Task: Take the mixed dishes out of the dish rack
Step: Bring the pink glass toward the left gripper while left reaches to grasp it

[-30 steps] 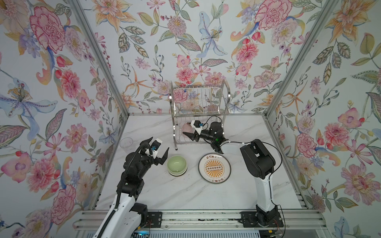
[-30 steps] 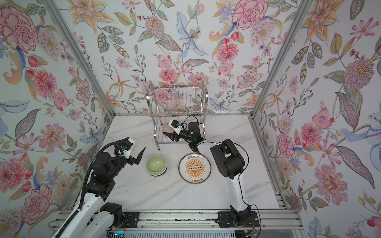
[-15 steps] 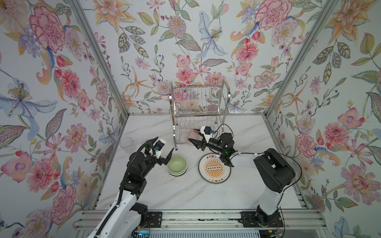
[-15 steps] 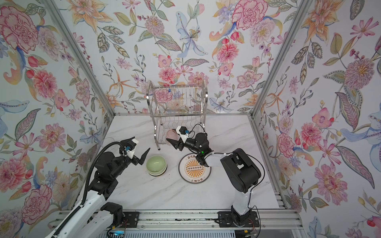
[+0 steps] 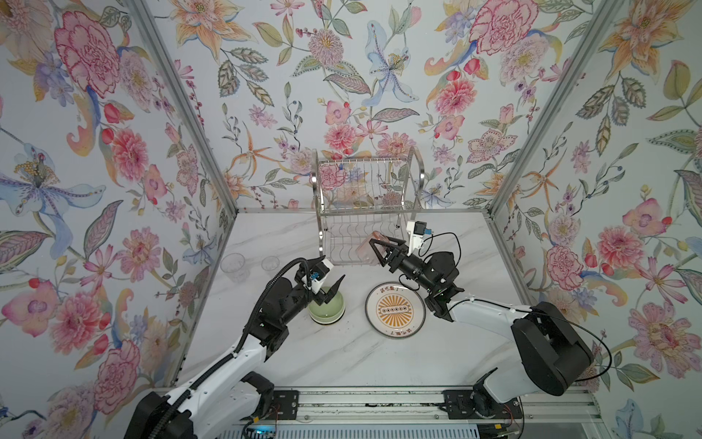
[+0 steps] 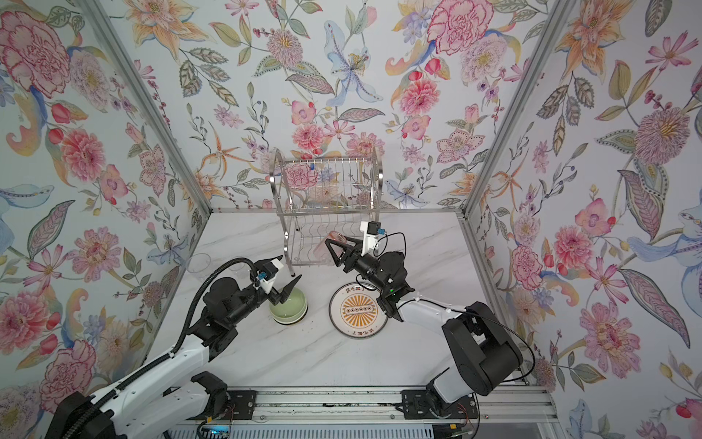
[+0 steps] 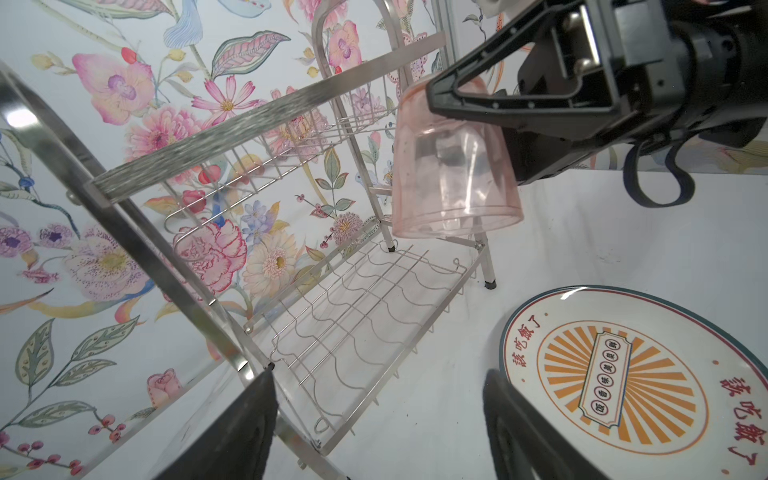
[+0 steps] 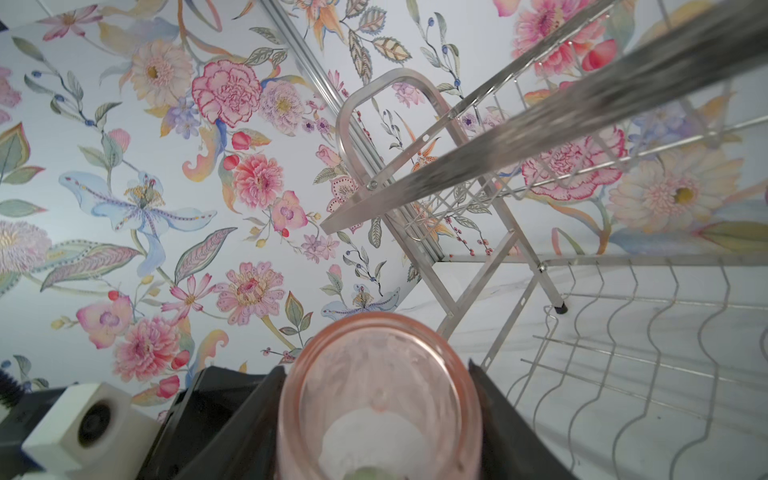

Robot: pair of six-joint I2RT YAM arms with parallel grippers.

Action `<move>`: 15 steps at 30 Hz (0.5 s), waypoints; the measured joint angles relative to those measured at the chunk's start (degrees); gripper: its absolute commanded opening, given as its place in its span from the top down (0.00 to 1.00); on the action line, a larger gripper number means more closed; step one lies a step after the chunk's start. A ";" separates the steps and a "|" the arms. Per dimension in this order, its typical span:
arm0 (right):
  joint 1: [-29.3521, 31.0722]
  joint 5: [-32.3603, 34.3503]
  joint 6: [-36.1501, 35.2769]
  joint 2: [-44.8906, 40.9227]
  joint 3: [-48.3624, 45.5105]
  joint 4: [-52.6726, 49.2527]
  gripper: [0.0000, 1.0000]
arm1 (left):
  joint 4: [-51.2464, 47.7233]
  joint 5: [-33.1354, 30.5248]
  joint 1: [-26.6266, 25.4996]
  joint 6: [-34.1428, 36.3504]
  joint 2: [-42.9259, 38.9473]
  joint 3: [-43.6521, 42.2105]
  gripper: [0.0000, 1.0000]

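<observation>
Where the right fingers (image 7: 519, 116) close on it, the see-through pink cup (image 5: 365, 248) hangs above the desk (image 5: 380, 365), tipped, in the middle of both top views, just in front of the dish rack (image 5: 366, 213). The left fingers (image 5: 336, 284) stand apart with nothing between them, over the green bowl (image 5: 328, 309), left of centre. They do not touch it. A sunburst plate (image 5: 395, 309) lies flat beside the bowl. Two clear cups (image 5: 233, 264) stand at the left.

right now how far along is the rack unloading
Done: green bowl, sunburst plate and two clear cups sit on the table. In hand: right hand grips the pink cup by the dish rack. Left: set it down; the rack's tiers look bare.
</observation>
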 measured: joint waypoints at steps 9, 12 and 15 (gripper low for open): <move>-0.39 1.29 15.65 -0.07 -3.15 -2.36 1.00 | 14.36 -2.58 -6.80 -2.54 12.50 0.09 0.43; -0.42 1.68 17.75 -0.26 -4.35 -3.04 1.00 | 16.74 -2.62 -8.09 -3.06 16.70 1.11 0.47; -0.42 1.73 18.84 -1.68 -5.07 -4.09 1.00 | 19.08 -2.71 -8.59 -3.19 19.71 2.43 0.49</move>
